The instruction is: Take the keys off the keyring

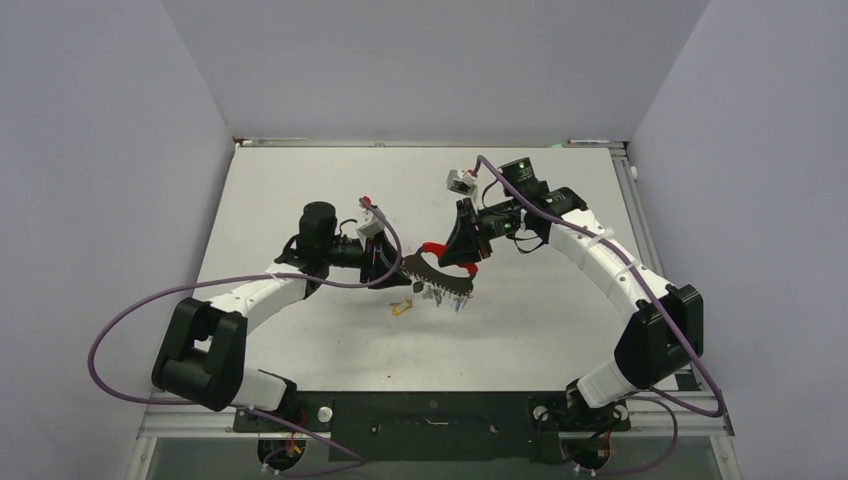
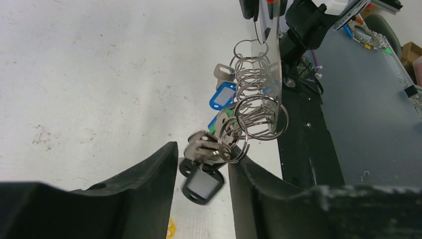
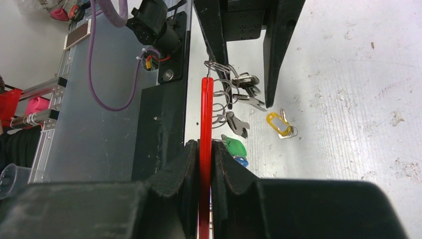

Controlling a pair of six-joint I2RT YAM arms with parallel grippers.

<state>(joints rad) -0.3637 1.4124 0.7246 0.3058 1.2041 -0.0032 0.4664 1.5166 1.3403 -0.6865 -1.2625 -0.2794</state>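
Observation:
My right gripper [image 3: 205, 145] is shut on the red crescent of the keyring [image 3: 206, 107] and holds it above the table [image 1: 300, 200]. The keyring's grey toothed strip [image 1: 440, 279] reaches toward my left gripper [image 1: 393, 268]. Several silvery keys hang from wire rings [image 2: 259, 112] on the strip, with a blue tag [image 2: 223, 95] and a green tag [image 3: 234, 147]. My left gripper [image 2: 201, 172] is open. Its fingers [image 2: 149, 172] stand either side of the nearest silvery key [image 2: 201, 147] and its black tag [image 2: 201, 183]. A yellow-tagged key [image 1: 402, 308] lies loose on the table.
The black mounting plate [image 1: 430, 410] with both arm bases runs along the table's near edge. The table's metal rail [image 1: 630, 190] borders the right side. Purple cables [image 1: 110, 340] loop from both arms. Grey walls close in the left, back and right.

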